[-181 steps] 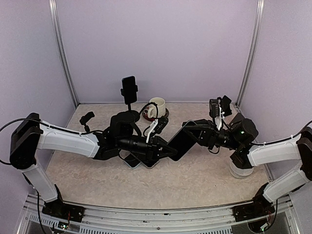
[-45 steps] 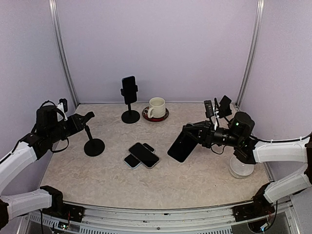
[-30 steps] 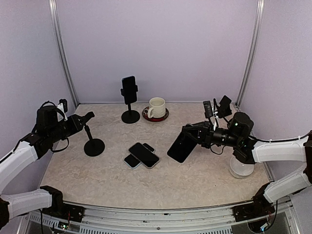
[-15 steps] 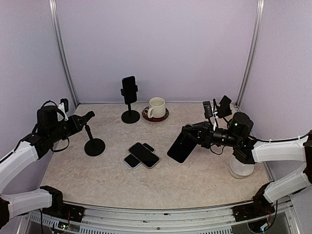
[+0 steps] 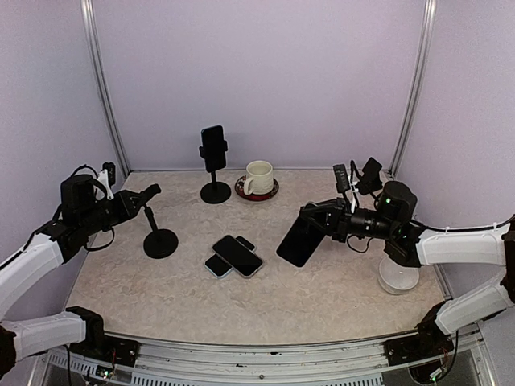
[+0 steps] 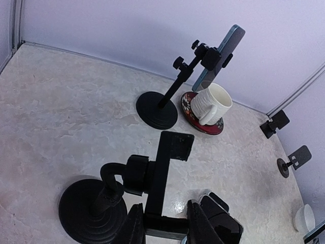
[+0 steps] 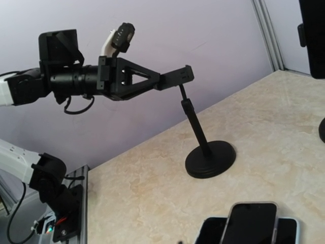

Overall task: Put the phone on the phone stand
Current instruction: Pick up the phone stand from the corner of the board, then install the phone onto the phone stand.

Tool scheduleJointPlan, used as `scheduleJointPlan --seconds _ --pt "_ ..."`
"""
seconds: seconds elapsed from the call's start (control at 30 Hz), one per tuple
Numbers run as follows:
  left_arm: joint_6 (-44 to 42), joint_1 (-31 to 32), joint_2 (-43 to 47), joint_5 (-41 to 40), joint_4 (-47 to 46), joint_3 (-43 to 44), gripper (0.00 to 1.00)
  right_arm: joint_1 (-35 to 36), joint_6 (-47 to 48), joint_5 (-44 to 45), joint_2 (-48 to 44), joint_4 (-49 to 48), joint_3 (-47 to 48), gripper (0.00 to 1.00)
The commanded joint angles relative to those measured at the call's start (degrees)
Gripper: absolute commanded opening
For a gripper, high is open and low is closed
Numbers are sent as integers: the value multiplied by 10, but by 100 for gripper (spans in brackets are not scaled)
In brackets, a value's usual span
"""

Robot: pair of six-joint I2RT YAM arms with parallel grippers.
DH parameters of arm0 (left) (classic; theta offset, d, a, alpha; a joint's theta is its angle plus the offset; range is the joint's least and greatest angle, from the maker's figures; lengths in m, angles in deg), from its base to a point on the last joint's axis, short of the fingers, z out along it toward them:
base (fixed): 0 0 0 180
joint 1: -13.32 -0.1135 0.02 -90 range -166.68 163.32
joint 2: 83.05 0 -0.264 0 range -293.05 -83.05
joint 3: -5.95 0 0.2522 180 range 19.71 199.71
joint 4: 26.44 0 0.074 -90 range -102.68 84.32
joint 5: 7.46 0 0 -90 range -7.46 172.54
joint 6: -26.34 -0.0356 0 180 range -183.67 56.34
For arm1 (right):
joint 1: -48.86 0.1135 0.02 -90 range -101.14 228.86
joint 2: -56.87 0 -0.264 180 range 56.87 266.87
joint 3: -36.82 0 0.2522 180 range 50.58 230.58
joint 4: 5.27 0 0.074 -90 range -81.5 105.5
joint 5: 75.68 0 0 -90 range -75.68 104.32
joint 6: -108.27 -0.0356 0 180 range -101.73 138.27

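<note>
With the left gripper [image 6: 163, 216], clamps the flat cradle plate at the head of the black round-based phone stand [image 5: 160, 242]; fingers [image 6: 133, 229] clenched against both sides of the plate. Stand base flat on the beige marbled table top [image 5: 322, 297], left of centre, with the stem leaning up toward the left arm. With the right gripper [image 5: 315, 217], grips the black smartphone [image 5: 298, 240] by its upper end, jaws closed on it. Held clear of the table, right of centre, tilted with the lower edge toward the table top. Well apart from the stand and not yet on its cradle. Between the two, lying flat on the table: a loose stack of dark smartphones [image 5: 234, 256]. At the rear, upright: a second black stand with a phone clamped in it [image 5: 213, 149]. Just right of that: a white ribbed mug [image 5: 259, 176] on a dark red saucer [image 6: 195, 124]. By the right arm, near the right edge of the table: a white round bowl [image 5: 398, 278]. In the right wrist view, seen side-on against the lilac wall: the left gripper closed on the stand head, with the stem slanting down to the base.
</note>
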Motion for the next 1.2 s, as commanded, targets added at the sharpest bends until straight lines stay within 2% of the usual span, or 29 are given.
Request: scheduleJointPlan --seconds 0.0,0.37,0.6,0.9,1.17 --pt "-9 8 13 44 -47 2 0 -5 6 -8 -14 -2 28 0" --pt "-12 31 33 65 -93 22 0 -5 9 -17 -19 10 39 0" --pt "-19 94 27 64 -133 39 0 -5 35 -43 -38 49 50 0" --pt "-45 190 -37 74 -184 82 0 -5 73 -64 -81 100 55 0" --pt "-48 243 -118 111 -242 125 0 -5 128 -89 -129 190 69 0"
